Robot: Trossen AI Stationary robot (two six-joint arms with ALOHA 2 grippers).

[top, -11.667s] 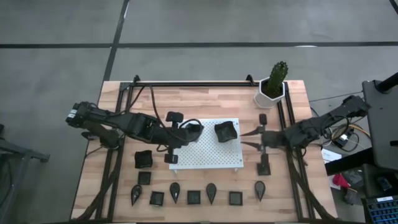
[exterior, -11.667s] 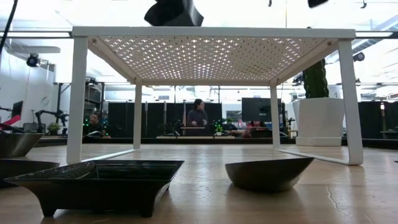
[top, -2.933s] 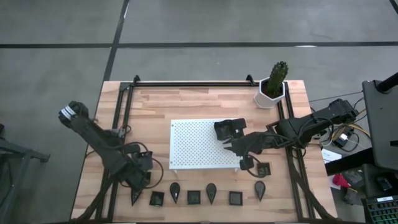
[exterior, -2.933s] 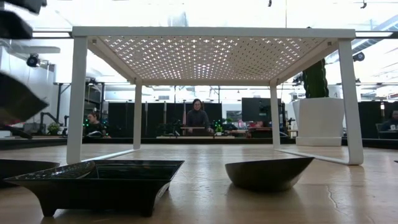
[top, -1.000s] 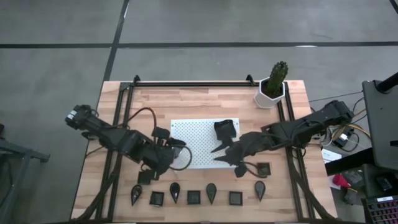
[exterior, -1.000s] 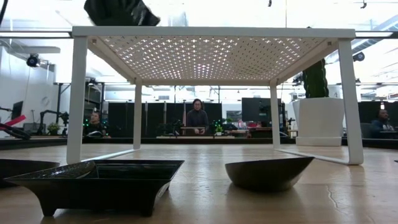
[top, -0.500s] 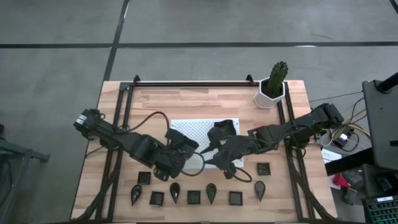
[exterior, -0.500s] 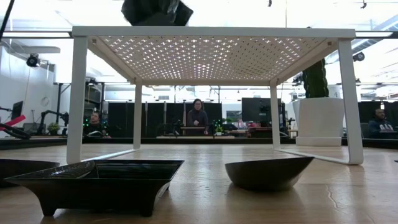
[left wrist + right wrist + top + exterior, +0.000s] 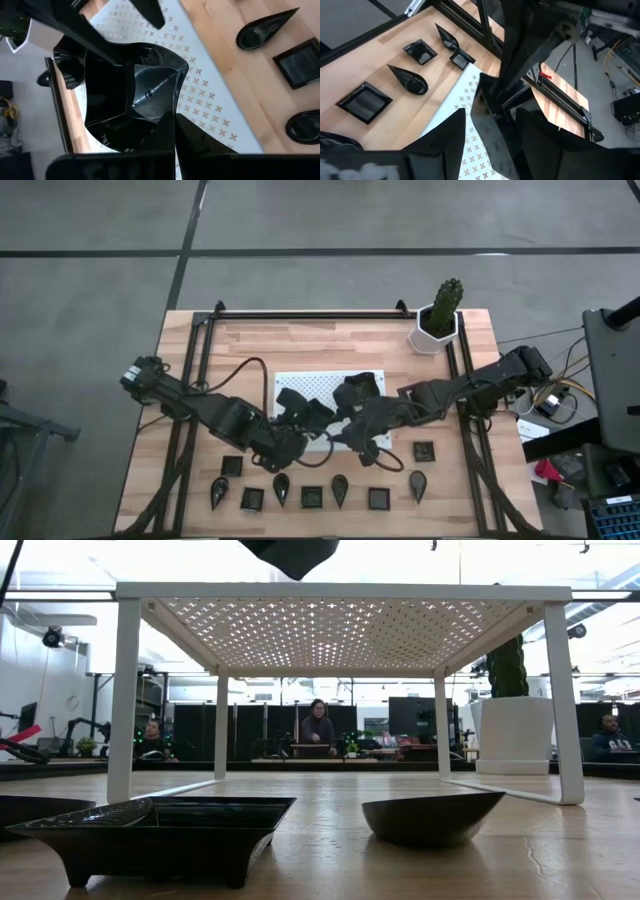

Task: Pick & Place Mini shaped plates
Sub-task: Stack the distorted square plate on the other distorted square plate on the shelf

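A black square dish [image 9: 130, 85] hangs above the white perforated board [image 9: 300, 385], and its underside shows at the top of the low view [image 9: 290, 555]. My left gripper [image 9: 174, 119] is shut on it and shows over the board's near left part in the high view [image 9: 300, 423]. My right gripper [image 9: 490, 117] is open, level with the dish, coming from the table's right [image 9: 345, 425]. Its fingers [image 9: 100, 45] stand on either side of the dish's wall; whether they touch it, I cannot tell. A second black dish [image 9: 362, 388] rests on the board. My left gripper pinches the square dish's rim at one corner [image 9: 161, 111] between its two fingers, and comes at it from the table's left. The dish is lifted clear of the board, its hollow facing my wrist camera.
A row of small black square and teardrop dishes [image 9: 312, 496] lies along the near edge, with single dishes at the near left [image 9: 231, 465] and near right [image 9: 424, 451]. The white pot with a cactus [image 9: 437, 323] stands at the far right. The board stands on legs [image 9: 125, 690].
My left gripper has carried the square dish toward the table's right, from left of the board to over the board, keeping it clear of the board. My right gripper has moved toward the table's left and met the dish, its fingers open.
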